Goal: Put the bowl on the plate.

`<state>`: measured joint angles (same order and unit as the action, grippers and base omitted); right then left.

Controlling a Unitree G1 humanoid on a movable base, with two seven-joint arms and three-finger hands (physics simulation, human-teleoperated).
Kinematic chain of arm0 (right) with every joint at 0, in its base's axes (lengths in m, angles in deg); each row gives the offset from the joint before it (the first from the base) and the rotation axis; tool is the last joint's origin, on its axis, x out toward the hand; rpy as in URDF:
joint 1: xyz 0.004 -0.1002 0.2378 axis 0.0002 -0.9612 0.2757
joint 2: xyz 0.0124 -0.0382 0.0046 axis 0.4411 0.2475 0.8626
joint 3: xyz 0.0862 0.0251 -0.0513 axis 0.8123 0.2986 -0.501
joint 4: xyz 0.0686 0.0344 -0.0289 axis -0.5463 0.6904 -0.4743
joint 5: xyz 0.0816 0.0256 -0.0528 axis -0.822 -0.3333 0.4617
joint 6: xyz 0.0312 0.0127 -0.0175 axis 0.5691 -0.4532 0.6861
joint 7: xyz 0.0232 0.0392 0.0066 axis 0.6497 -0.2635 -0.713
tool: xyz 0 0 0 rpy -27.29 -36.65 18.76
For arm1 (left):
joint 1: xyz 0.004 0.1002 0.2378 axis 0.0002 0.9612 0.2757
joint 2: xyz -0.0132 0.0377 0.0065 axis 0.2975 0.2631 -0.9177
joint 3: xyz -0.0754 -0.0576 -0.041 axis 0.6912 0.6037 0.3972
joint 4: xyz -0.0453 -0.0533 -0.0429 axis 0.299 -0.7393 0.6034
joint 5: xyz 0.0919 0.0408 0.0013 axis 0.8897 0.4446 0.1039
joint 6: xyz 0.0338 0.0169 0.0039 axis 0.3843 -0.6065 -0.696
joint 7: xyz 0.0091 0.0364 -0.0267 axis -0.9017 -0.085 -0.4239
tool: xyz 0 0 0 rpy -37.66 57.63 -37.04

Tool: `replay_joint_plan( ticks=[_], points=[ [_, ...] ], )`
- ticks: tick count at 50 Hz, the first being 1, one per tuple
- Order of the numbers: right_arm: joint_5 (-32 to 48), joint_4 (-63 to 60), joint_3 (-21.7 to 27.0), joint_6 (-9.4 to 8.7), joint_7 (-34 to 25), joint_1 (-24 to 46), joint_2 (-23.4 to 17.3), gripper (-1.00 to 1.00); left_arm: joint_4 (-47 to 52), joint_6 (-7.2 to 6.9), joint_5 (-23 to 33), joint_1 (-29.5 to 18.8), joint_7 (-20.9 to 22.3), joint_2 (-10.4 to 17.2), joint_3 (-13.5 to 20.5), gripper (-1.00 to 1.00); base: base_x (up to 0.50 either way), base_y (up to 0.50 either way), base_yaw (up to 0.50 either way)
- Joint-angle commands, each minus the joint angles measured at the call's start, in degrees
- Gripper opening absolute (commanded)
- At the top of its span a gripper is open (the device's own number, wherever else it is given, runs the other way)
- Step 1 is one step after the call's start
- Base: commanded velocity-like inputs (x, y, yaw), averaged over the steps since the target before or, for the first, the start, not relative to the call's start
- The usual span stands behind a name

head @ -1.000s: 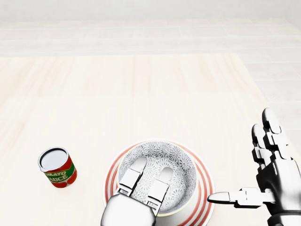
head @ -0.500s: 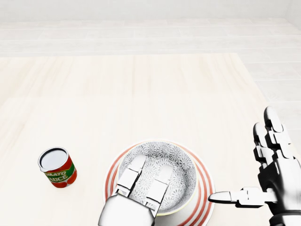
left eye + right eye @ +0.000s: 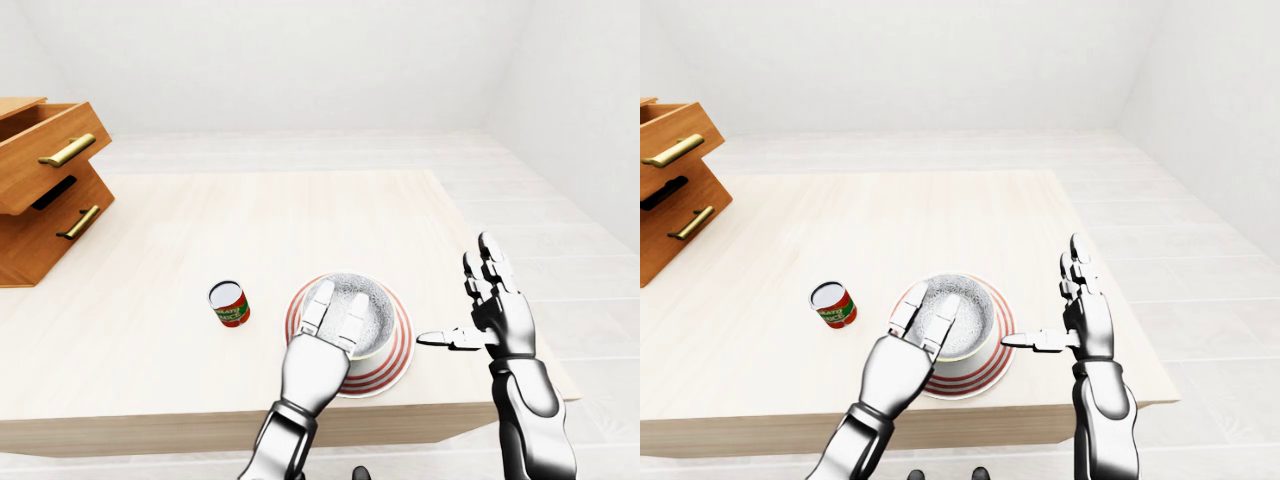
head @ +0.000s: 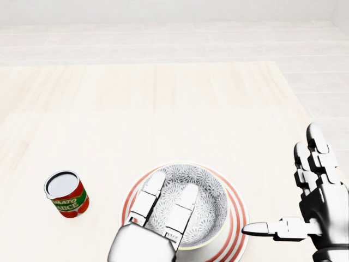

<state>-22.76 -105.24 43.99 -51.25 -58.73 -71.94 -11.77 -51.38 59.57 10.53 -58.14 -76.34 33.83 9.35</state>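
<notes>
The patterned grey bowl (image 4: 206,197) sits upright inside the red-ringed plate (image 4: 238,228), low in the head view. My left hand (image 4: 172,186) lies over the bowl's left half with its fingers (image 4: 152,188) stretched out flat, open and not closed round the rim; its thumb is hidden. My right hand (image 4: 283,185) stands to the right of the plate, open, fingers pointing up and thumb (image 4: 262,228) pointing at the plate's edge without touching it.
A tomato sauce can (image 4: 66,194) stands upright to the left of the plate. A wooden drawer unit (image 3: 45,190) with its top drawer pulled out is at the table's far left. The table's near edge (image 3: 150,425) runs just below the plate.
My left hand has slid a little left and up the head view, its fingers now nearer the bowl's left rim. Bowl, plate and right hand are unmoved.
</notes>
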Motion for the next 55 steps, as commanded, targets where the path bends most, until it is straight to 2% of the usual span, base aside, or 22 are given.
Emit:
replay_joint_plan(
  ticks=[1,24,34,37,40,55],
  points=[
    [-0.07,0.32,-0.07,0.25,0.05,0.00,0.09,1.00,1.44,0.03,-0.39,0.19,0.90,0.28,0.29,1.00,0.00,0.00,0.00],
    [0.19,1.15,-0.52,0.82,0.28,0.14,0.02,1.00,2.55,0.53,-0.96,0.68,1.07,0.49,1.10,1.00,0.00,0.00,0.00],
    [0.08,0.81,-0.55,0.49,0.34,0.13,-0.04,1.00,2.83,0.68,-1.34,0.71,1.17,0.63,1.37,1.00,0.00,0.00,0.00],
    [0.27,0.86,-0.66,0.57,0.34,0.10,-0.03,1.00,4.24,1.50,-5.18,0.88,5.47,0.36,2.11,1.00,0.00,0.00,0.00],
    [0.21,0.65,-0.58,0.34,0.33,0.13,-0.09,1.00,3.70,1.47,-5.11,-0.56,5.09,0.29,3.46,1.00,0.00,0.00,0.00],
    [0.41,-0.69,-0.72,-1.15,0.67,0.62,-0.21,1.00,9.41,2.62,-6.97,0.31,8.86,0.21,5.83,1.00,0.00,0.00,0.00]
  ],
)
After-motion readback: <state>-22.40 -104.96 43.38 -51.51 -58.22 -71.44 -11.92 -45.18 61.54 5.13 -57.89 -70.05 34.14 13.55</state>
